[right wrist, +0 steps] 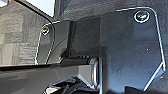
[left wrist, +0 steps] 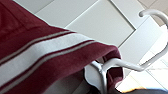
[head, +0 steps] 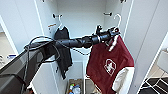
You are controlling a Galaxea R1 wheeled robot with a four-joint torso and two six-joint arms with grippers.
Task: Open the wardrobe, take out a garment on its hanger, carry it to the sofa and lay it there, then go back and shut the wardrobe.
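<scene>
Head view, near to far: the left arm (head: 50,47) reaches from the robot toward the open wardrobe (head: 82,20), and its left hand (head: 112,32) is closed on the neck of the hanger (head: 117,20), just under the curved hook. Gripping there lets the garment (head: 110,65) hang freely below the hand, so its weight stays centred and it cannot slide off. The garment, dark red with a white emblem and white sleeve, hangs at the wardrobe's right side; the hook appears raised clear of the rail, though this is a judgement. Deeper inside, left of the garment, a black T-shirt (head: 62,50) hangs on its own hanger, untouched. Small items (head: 75,88) lie on the wardrobe floor. Left wrist view: the striped collar and white hanger neck sit close against the hand. The right hand's state cannot be told.
</scene>
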